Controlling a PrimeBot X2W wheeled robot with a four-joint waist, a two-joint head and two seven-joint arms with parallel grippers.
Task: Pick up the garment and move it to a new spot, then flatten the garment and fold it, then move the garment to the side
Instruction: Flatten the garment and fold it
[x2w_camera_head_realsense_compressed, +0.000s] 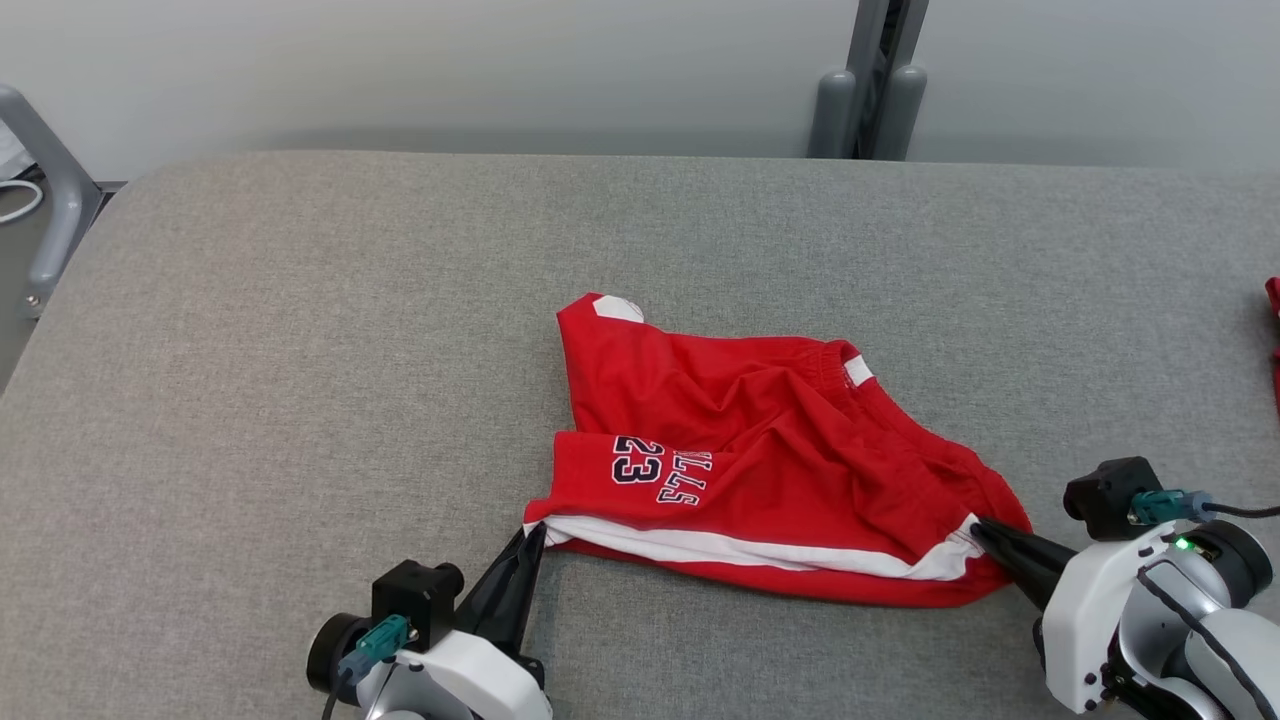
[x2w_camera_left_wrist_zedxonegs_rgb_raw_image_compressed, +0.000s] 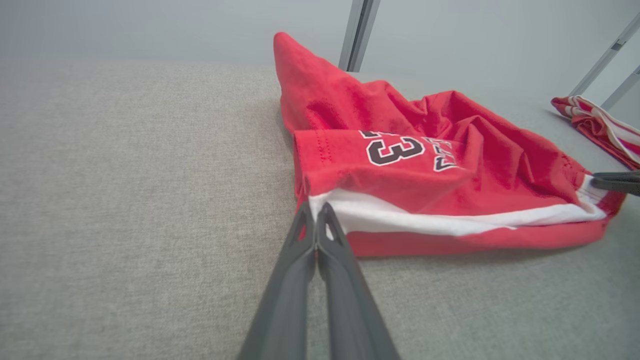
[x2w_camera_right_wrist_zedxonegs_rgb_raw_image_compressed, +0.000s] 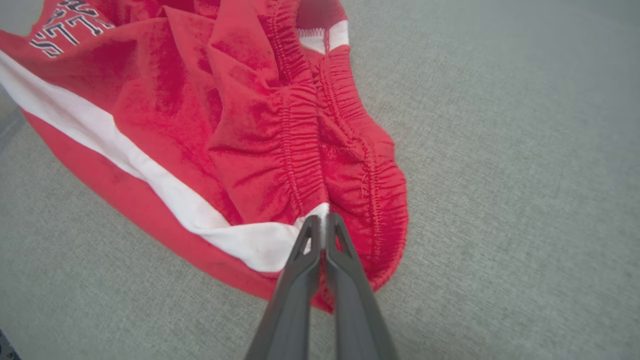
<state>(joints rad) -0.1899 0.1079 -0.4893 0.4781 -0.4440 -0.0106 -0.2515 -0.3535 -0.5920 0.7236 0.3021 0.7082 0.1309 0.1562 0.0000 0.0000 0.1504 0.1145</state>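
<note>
Grey woven fabric covers the table (x2w_camera_head_realsense_compressed: 300, 350), and a pair of red basketball shorts (x2w_camera_head_realsense_compressed: 760, 470) printed with a 23 lies crumpled near its middle. At the shorts' near-left corner, the left gripper (x2w_camera_head_realsense_compressed: 537, 533) has its fingers pressed together on the leg hem, where the white side stripe (x2w_camera_head_realsense_compressed: 760, 552) ends. At their near-right corner, the right gripper (x2w_camera_head_realsense_compressed: 980, 528) is likewise pinched closed on the elastic waistband (x2w_camera_right_wrist_zedxonegs_rgb_raw_image_compressed: 300, 125), at the stripe's other end. Well right of the shorts lies another red and white cloth (x2w_camera_left_wrist_zedxonegs_rgb_raw_image_compressed: 600, 122). With both ends of one side seam held, the lift looks ready to begin. Raise the two arms together and level, drawing the stripe just taut so the bunched cloth hangs free. Both pinches are shallow, so pull gently.
</note>
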